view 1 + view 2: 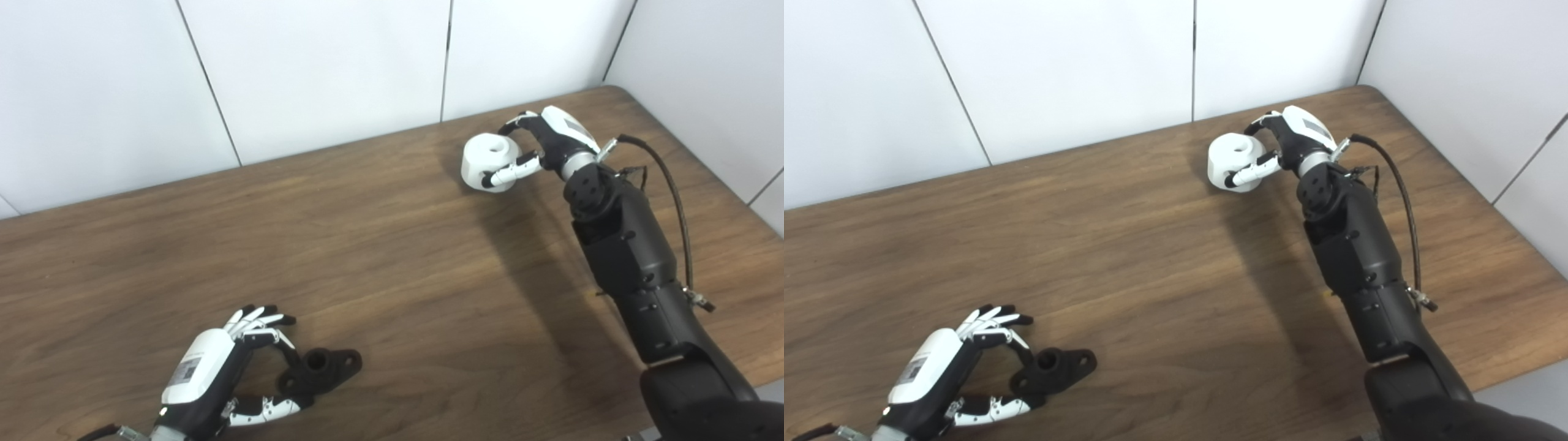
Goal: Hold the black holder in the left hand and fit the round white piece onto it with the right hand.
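Two hands work far apart on the wooden table (380, 245). At the near left edge, the left hand (214, 373) has its fingers and thumb curled around the near end of the black holder (321, 367), which lies flat on the wood with its round socket facing up. Far to the right, near the back wall, the right hand (542, 147) is clamped on the round white piece (490, 160), thumb across its front.
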{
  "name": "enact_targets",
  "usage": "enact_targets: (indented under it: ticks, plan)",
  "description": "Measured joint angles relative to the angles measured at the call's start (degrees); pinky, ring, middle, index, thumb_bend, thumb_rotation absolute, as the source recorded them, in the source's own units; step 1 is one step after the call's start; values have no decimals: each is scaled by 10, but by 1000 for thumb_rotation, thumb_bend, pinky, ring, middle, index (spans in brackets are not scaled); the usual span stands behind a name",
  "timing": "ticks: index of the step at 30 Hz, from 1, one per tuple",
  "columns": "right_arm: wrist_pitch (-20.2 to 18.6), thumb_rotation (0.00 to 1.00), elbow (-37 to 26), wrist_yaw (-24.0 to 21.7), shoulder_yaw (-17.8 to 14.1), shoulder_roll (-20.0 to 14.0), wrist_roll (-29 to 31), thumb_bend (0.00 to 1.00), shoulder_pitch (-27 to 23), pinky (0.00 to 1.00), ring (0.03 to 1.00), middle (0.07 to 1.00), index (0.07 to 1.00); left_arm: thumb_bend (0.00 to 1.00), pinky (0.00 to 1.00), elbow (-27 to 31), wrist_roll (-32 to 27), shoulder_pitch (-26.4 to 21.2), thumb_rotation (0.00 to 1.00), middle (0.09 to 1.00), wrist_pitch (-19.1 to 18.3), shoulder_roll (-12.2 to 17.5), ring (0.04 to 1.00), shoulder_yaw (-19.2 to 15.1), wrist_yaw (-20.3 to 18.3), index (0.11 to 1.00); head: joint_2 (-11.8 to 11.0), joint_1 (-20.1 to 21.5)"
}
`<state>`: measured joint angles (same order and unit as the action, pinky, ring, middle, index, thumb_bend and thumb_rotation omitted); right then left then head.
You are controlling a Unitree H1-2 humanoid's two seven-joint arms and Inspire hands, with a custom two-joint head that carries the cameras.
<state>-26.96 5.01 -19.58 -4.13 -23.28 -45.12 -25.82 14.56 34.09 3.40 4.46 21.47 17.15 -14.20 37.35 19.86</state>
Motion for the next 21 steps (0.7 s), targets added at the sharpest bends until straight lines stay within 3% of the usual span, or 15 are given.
enact_targets:
  ticks: [21]
  plan:
    - [0, 282, 15, 16, 15, -13, 19, 887, -14, 898, 984, 932, 706, 523, 972, 1, 1, 1, 57, 814, 0, -1, 908, 0, 2, 485, 4, -2]
